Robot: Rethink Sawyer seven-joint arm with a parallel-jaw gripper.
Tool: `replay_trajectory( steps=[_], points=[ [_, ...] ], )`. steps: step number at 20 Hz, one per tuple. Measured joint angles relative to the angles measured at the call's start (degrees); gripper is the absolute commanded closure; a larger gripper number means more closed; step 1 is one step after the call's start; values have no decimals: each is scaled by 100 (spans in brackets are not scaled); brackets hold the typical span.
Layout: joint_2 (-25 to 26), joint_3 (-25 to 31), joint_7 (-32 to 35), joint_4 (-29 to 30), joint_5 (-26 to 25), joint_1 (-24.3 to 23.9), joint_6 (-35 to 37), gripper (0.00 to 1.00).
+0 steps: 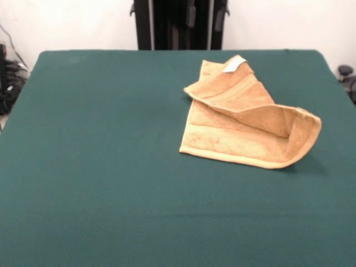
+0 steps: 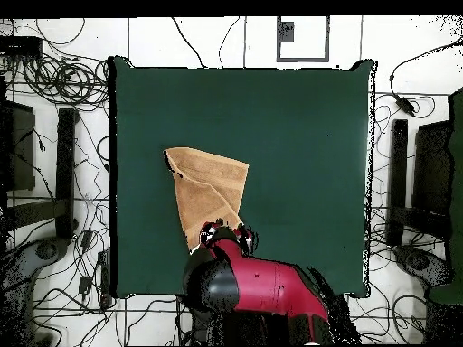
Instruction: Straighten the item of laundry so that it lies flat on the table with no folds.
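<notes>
Overhead view: folded towel (image 2: 210,194) lies beside the arm (image 2: 258,287).

folded towel (image 2: 210,192), green table (image 2: 298,117), red arm (image 2: 262,289)

Red/black arm (image 2: 258,289) drawn back nr base, seen overhead, gripper visible

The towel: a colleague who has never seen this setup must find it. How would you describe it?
Look at the big dark green table. In the front view, toward its far right lies the towel, the only thing on the cloth. It is orange-tan terry, folded over itself with one side curled up, and has a small white tag at its far corner.
</notes>
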Motion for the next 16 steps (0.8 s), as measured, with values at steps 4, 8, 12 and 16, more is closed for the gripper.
replay_trajectory(
  steps=[4, 8, 12, 16],
  points=[
    [240, 0, 0, 84, -88, -29, -425, 0],
    [480, 2, 0, 120, -117, -73, -675, 0],
    [731, 3, 0, 130, -206, -153, -851, 0],
    [1003, 8, 0, 130, -338, -281, -993, 0]
  ],
)
